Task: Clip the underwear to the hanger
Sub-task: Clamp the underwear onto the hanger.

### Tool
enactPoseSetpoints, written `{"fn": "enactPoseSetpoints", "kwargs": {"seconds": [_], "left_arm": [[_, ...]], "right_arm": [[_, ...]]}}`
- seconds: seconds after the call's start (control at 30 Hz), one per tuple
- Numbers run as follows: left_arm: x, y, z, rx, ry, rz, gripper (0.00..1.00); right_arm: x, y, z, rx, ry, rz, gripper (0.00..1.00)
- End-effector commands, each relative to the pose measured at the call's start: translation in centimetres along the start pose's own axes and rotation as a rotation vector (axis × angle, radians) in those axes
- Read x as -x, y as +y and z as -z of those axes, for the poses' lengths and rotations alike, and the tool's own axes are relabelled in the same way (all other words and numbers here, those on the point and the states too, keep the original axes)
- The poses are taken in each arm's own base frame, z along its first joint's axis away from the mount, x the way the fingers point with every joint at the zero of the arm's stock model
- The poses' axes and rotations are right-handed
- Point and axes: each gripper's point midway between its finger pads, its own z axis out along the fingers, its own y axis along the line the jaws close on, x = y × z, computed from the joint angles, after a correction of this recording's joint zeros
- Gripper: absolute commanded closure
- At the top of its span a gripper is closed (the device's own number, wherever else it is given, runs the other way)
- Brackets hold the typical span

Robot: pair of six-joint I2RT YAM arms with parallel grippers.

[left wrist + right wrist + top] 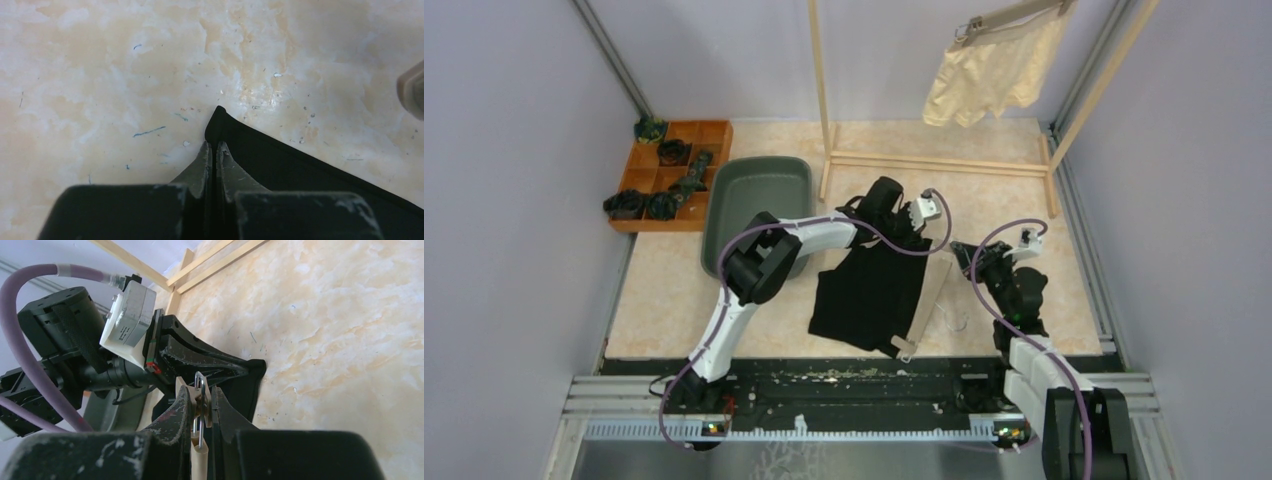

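Note:
The black underwear [864, 295] lies flat on the table. My left gripper [215, 145] is shut on its upper corner, and the black cloth [300, 170] runs off to the right below the fingers. A beige hanger [932, 295] lies along the garment's right edge. My right gripper [202, 395] is shut on that hanger's end clip [200, 385], with the wire loop between the jaws. The left gripper [200, 360] sits right beside it. The cream underwear [984, 75] hangs from another hanger [1014, 15] on the rack.
A wooden rack [934, 160] stands at the back, its base bar lying on the table. A grey bin [759, 200] sits left of the garment. Beyond it is an orange tray [674, 170] of dark rolled items. Walls close both sides.

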Motion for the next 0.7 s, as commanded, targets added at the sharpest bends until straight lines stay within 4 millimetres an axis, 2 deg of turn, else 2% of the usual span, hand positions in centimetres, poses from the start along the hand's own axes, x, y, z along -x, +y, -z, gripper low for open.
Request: {"fn": "enactPoseSetpoints", "kwargs": {"seconds": [0.0, 0.17, 0.67], "left_arm": [[1.3, 1.1, 2.0, 0.088, -0.008, -0.008, 1.00], [3.6, 2.1, 4.7, 0.166, -0.046, -0.011, 1.00], [7.3, 1.5, 7.9, 0.176, -0.144, -0.026, 1.00]], "right_arm": [[2.1, 1.2, -0.6, 0.032, -0.050, 0.056, 1.00], [2.0, 0.9, -0.8, 0.022, -0.035, 0.071, 1.00], [1.2, 0.1, -2.0, 0.037, -0.003, 0.136, 1.00]]}}
